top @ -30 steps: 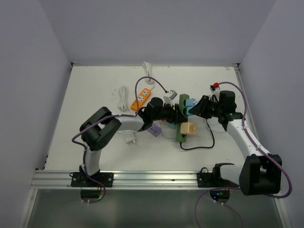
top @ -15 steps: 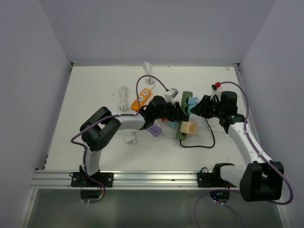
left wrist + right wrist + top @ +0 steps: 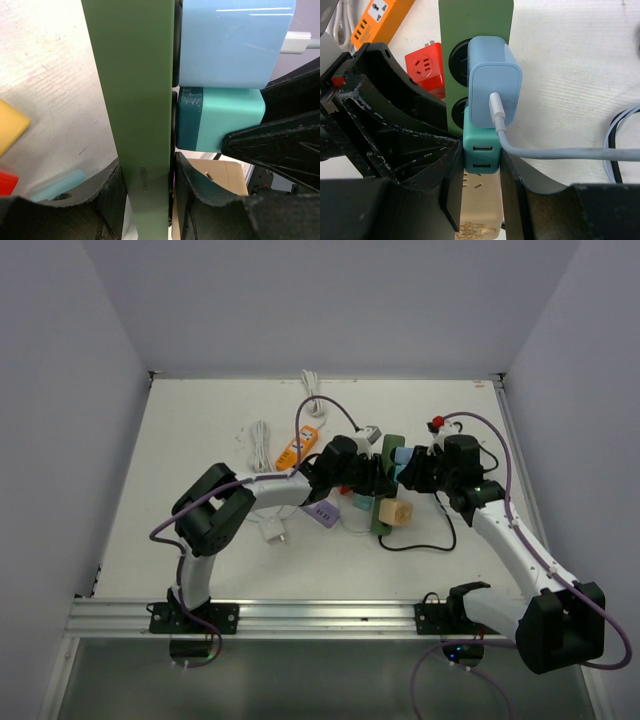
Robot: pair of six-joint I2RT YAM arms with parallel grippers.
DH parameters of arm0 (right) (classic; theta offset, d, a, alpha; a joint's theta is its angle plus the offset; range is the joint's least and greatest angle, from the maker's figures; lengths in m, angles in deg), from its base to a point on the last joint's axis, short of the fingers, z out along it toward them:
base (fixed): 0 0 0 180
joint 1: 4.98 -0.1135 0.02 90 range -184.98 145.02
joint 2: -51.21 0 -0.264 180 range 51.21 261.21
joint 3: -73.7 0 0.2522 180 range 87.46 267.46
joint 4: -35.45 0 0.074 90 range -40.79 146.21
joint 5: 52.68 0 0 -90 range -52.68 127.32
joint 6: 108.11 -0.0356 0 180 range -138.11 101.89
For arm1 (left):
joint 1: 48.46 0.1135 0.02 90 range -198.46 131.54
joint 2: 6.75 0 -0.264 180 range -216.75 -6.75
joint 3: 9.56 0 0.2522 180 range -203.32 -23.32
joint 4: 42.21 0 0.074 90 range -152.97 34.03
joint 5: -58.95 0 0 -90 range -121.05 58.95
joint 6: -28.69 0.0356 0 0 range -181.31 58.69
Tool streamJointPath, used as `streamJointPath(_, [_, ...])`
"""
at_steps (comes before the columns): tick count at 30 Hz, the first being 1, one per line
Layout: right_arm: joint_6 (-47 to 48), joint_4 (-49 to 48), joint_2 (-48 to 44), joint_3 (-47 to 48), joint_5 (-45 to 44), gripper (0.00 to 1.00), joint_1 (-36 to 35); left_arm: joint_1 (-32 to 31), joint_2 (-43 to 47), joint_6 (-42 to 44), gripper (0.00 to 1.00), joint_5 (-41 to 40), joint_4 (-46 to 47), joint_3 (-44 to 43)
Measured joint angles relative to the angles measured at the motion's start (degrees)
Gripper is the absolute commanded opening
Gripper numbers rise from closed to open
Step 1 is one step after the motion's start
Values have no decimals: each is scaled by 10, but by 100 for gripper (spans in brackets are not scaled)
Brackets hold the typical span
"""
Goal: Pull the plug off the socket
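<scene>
Right wrist view has the right gripper (image 3: 481, 152) closed on the sides of the teal plug (image 3: 480, 142), which sits seated in the green power strip (image 3: 470, 20) between a light blue charger (image 3: 495, 85) and a beige plug (image 3: 480, 205), mid-tabletop (image 3: 570, 60). In the left wrist view, the left gripper (image 3: 147, 192) is clamped across the strip's body, bracing it. The pull should probably run straight out from the socket face, without twisting, while the left arm holds firm. The charger's white cable (image 3: 560, 152) crosses close by and could snag.
</scene>
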Motion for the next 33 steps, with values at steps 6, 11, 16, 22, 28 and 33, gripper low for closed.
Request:
streamJointPath(6, [-8,13,0,6,-14,0,-4,2,-3,3,0,14,17,5])
streamJointPath(11, [-34,11,0,2,12,0,3,12,2,-9,0,45,85,49])
streamJointPath(16, [-80,-23,0,-31,93,0,50,18,11,-11,0,61,132,86])
streamJointPath(22, [-129,-61,-1,-67,185,0,95,30,16,-16,0,89,181,118])
streamJointPath(28, [-188,-118,-1,-93,261,0,121,52,23,-26,0,124,229,142])
streamJointPath(33, [-171,-105,-9,-89,259,0,123,53,27,-26,0,125,231,142])
